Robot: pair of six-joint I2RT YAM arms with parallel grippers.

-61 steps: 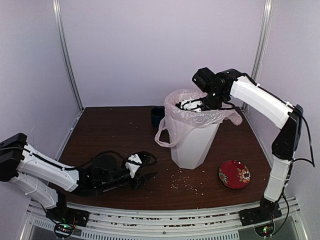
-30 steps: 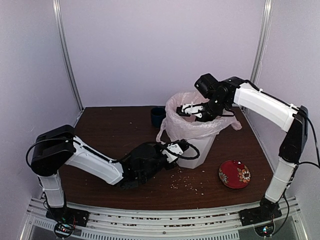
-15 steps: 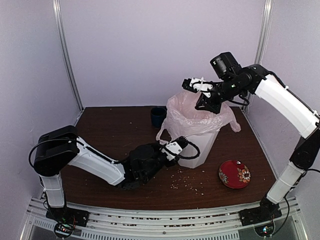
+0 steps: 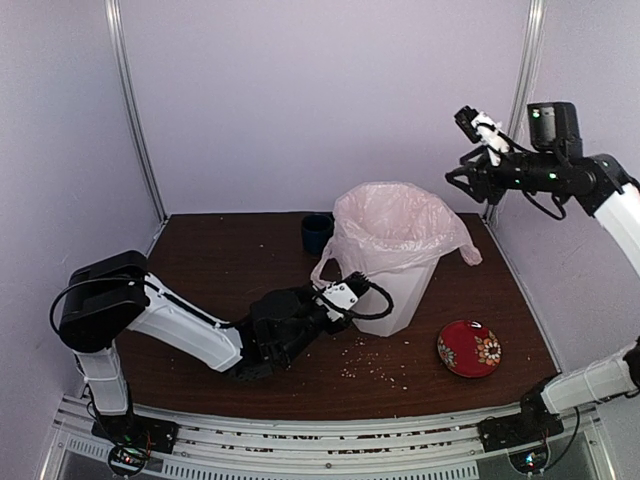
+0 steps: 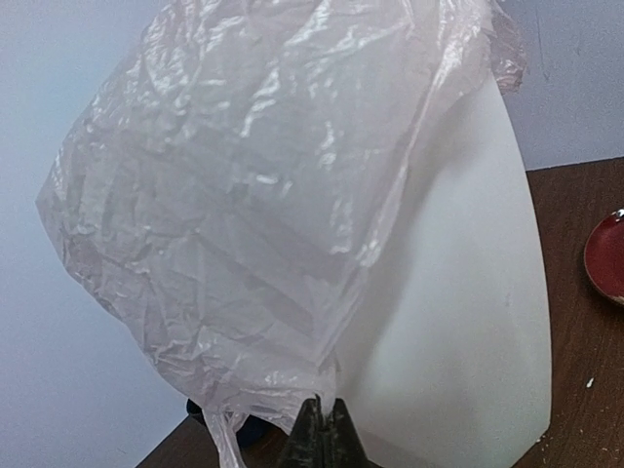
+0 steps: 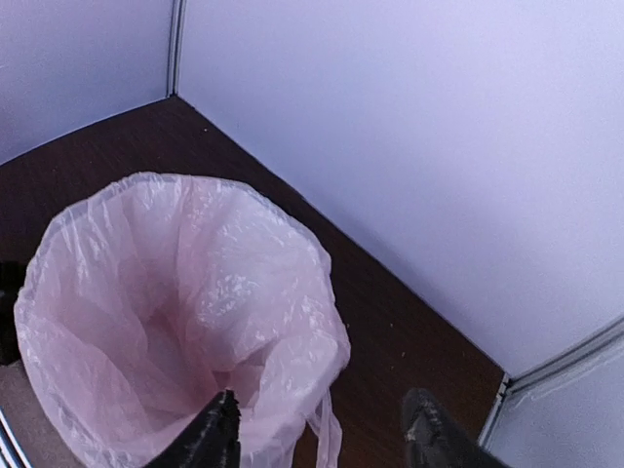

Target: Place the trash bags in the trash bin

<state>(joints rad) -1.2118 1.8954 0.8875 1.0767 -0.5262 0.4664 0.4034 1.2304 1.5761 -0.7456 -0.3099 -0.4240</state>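
the thin, crinkly, translucent pale pink plastic bag [image 4: 395,222] lines the mouth of the tall white faceted plastic bin [image 4: 405,292]. its rim is folded outward over the bin's edge and hangs down the upper walls. one handle loop [image 4: 326,268] hangs on the bin's left side and another sticks out to the right [image 4: 468,250]. from above, the bag [image 6: 175,292] sags open into the bin's hollow.

the left gripper [image 4: 349,293] lies low beside the bin's left wall. in the left wrist view its dark fingers [image 5: 310,429] are pressed together, and the lower hem of the bag [image 5: 244,195] is gathered at their tips, against the bin [image 5: 468,292].

the right gripper [image 4: 463,153] hangs high up to the right of the bin, well apart from the bag. its jaws are spread wide and hold nothing; the right wrist view shows the fingers [image 6: 210,439] framing the open bag below.

the bin stands on a dark brown wooden table [image 4: 220,262]. a small dark blue cup [image 4: 314,232] sits just behind the bin on its left, and a round red plate with a floral pattern [image 4: 470,348] lies in front of it to the right. pale crumbs [image 4: 375,365] are scattered in front of the bin.
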